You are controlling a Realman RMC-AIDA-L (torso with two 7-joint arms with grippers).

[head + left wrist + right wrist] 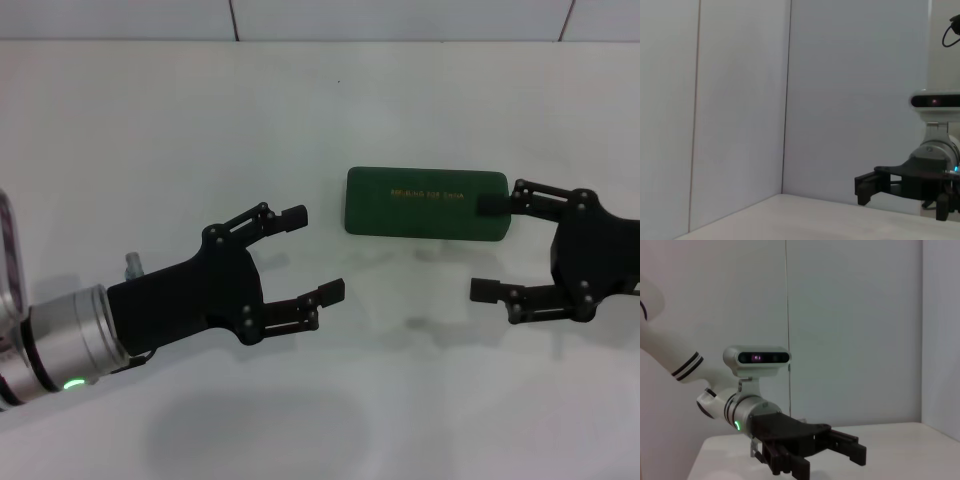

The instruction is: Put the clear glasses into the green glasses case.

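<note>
Green glasses case (425, 203) closed, right pincer (490, 248) beside, spread

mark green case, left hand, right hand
green glasses case (425, 203), head view, middle of shut lid
left hand (318, 254), head view, gap between open fingertips
right hand (490, 248), head view, gap between open fingertips

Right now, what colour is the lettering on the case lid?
Gold, on the dark green glasses case; it shows best in the head view.
</note>
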